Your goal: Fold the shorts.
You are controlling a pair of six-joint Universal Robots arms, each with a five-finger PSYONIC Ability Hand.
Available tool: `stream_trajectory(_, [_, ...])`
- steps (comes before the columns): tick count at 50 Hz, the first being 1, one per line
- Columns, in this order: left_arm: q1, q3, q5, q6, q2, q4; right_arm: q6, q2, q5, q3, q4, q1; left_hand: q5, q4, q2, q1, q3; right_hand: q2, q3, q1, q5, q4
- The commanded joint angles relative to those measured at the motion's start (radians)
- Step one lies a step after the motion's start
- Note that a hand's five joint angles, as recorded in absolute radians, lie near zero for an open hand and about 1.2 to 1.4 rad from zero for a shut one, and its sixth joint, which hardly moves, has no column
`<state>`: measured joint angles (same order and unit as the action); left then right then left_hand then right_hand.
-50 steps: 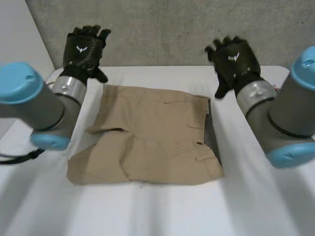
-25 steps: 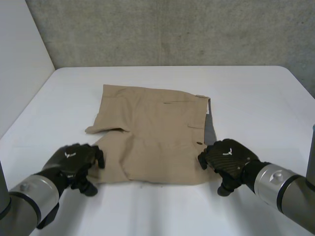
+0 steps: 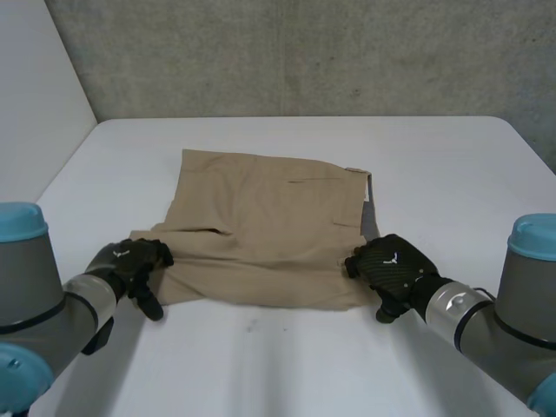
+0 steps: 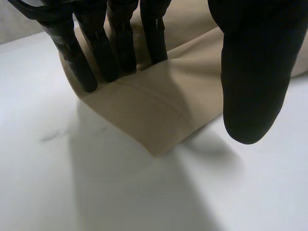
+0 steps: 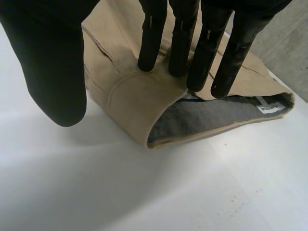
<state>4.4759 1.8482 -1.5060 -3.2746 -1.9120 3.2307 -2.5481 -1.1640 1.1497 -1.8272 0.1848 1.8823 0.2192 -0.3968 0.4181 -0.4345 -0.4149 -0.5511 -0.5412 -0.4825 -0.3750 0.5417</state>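
The tan shorts [image 3: 261,226] lie flat on the white table [image 3: 278,373], waistband to the right. My left hand [image 3: 130,265] is at the near left corner, a leg hem. In the left wrist view its straight fingers [image 4: 91,57] rest on top of the hem corner [image 4: 159,110], while the thumb [image 4: 250,72] hangs clear of the cloth. My right hand [image 3: 391,269] is at the near right corner. There its straight fingers [image 5: 180,43] touch the waistband corner [image 5: 125,96], thumb [image 5: 48,62] apart over the table. The waistband gapes, showing grey lining [image 5: 202,120].
A concrete wall [image 3: 304,52] rises behind the table's far edge, and a white panel [image 3: 35,104] stands at the left. Bare tabletop runs in front of the shorts and along both sides.
Both hands came down from the far side to the near corners. In the last half second they moved onto the cloth, and the near edge shifted a little away from the front.
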Motion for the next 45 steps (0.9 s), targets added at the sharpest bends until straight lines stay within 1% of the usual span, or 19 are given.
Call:
stream_trajectory(1, [-0.003,-0.070,-0.020,-0.002,-0.074,0.029,-0.001,0.044,0.044,0.051,0.021,0.000,0.025,-0.022,0.001,0.015,-0.004,-0.083,-0.093,-0.151,-0.084,0.092])
stream_trajectory(5, [-0.006,-0.089,-0.040,-0.002,-0.085,0.035,-0.001,0.061,0.068,0.072,0.038,0.004,0.025,-0.022,0.001,0.015,-0.004,-0.121,-0.131,-0.190,-0.123,0.130])
stream_trajectory(13, [-0.009,-0.098,-0.045,-0.007,-0.107,0.076,-0.007,0.109,0.078,0.111,0.045,0.034,0.034,-0.031,0.010,0.007,-0.013,-0.177,-0.187,-0.245,-0.178,0.186])
stream_trajectory(18, [-0.012,-0.096,-0.045,-0.056,-0.113,0.118,-0.014,0.130,0.082,0.138,0.047,0.052,0.040,-0.037,0.016,0.001,-0.019,-0.256,-0.266,-0.325,-0.258,0.265])
stream_trajectory(22, [-0.015,-0.095,-0.048,-0.117,-0.122,0.143,-0.017,0.136,0.104,0.157,0.048,0.080,0.052,-0.049,0.027,-0.011,-0.031,-0.552,-0.562,-0.620,-0.553,0.561])
stream_trajectory(23, [-0.017,-0.095,-0.048,-0.128,-0.122,0.144,-0.024,0.136,0.113,0.166,0.056,0.084,0.052,-0.049,0.027,-0.011,-0.031,-0.805,-0.815,-0.874,-0.807,0.815])
stream_trajectory(24, [-0.018,-0.095,-0.045,-0.149,-0.124,0.146,-0.032,0.136,0.119,0.169,0.061,0.086,0.055,-0.052,0.030,-0.014,-0.033,-0.845,-0.855,-0.913,-0.846,0.854])
stream_trajectory(26, [-0.018,-0.095,-0.043,-0.161,-0.124,0.147,-0.049,0.133,0.131,0.175,0.071,0.086,0.063,-0.060,0.039,-0.023,-0.042,-0.845,-0.855,-0.914,-0.847,0.855])
stream_trajectory(31, [-0.018,-0.096,-0.043,-0.169,-0.127,0.150,-0.122,0.112,0.206,0.184,0.079,0.078,0.075,-0.072,0.051,-0.034,-0.054,-0.845,-0.855,-0.914,-0.847,0.855])
stream_trajectory(35, [-0.017,-0.098,-0.042,-0.171,-0.124,0.170,-0.178,0.084,0.257,0.175,0.070,0.073,0.236,-0.233,0.212,-0.195,-0.215,-0.845,-0.855,-0.914,-0.847,0.855])
stream_trajectory(39, [-0.018,-0.087,-0.040,-0.169,-0.122,0.176,-0.208,0.072,0.286,0.158,0.065,0.073,0.345,-0.342,0.321,-0.304,-0.324,-0.845,-0.855,-0.914,-0.847,0.855])
stream_trajectory(45, [-0.024,-0.077,-0.034,-0.168,-0.116,0.176,-0.242,0.055,0.292,0.146,0.047,0.072,0.726,-0.723,0.702,-0.686,-0.705,-0.845,-0.855,-0.914,-0.847,0.855])
